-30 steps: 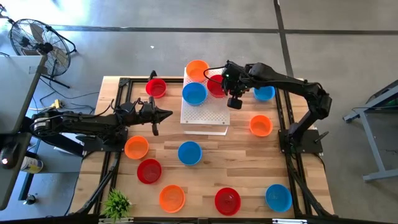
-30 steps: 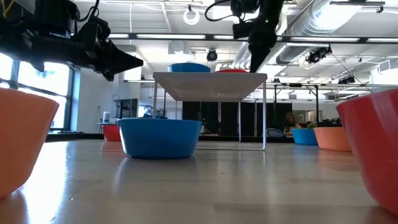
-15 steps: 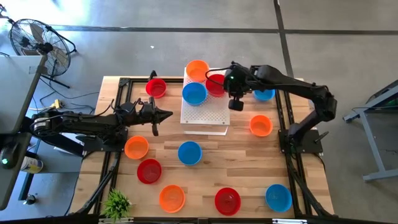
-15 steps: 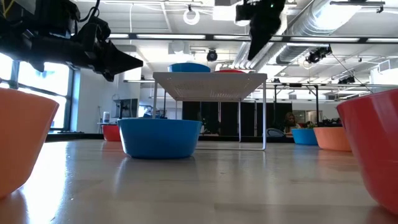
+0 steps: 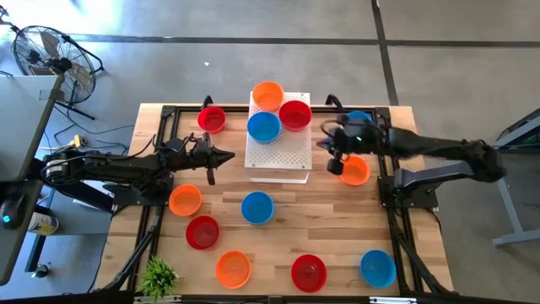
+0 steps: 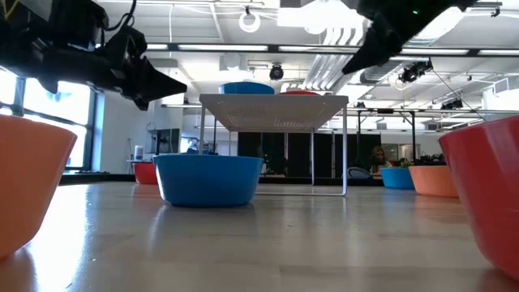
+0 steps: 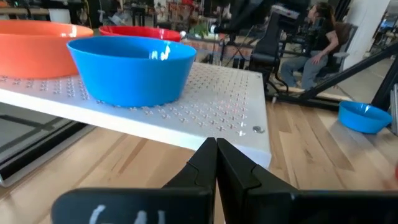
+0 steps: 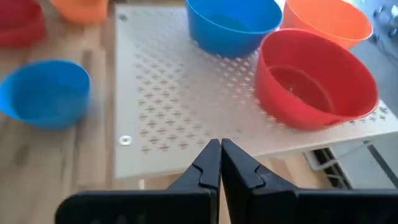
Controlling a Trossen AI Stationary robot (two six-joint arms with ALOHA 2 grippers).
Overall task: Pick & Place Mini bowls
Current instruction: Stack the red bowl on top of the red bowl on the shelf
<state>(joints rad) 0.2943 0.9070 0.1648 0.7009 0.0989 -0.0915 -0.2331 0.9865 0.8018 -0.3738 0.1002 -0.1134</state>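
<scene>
Three mini bowls stand on the white perforated board (image 5: 278,150): an orange bowl (image 5: 267,95), a red bowl (image 5: 294,114) and a blue bowl (image 5: 263,127). More bowls sit on their bases around the wooden table. My left gripper (image 5: 229,154) is shut and empty, level, left of the board, with its tip toward the board's edge (image 7: 186,134). My right gripper (image 5: 322,144) is shut and empty. It hovers off the board's right edge and slants down toward the board (image 8: 186,93) and the red bowl (image 8: 314,81).
Loose bowls on the table: red (image 5: 212,119), blue (image 5: 359,119) partly under the right arm, orange (image 5: 355,171), orange (image 5: 185,200), blue (image 5: 257,207), red (image 5: 202,232), orange (image 5: 233,268), red (image 5: 309,272), blue (image 5: 377,268). A small plant (image 5: 159,276) stands at the near left corner.
My right gripper has drawn back from above the red bowl on the board toward the table's right edge. It has stayed at about the same height and tipped from steeply down to a shallower slant, staying shut. The three bowls on the board have not moved.
</scene>
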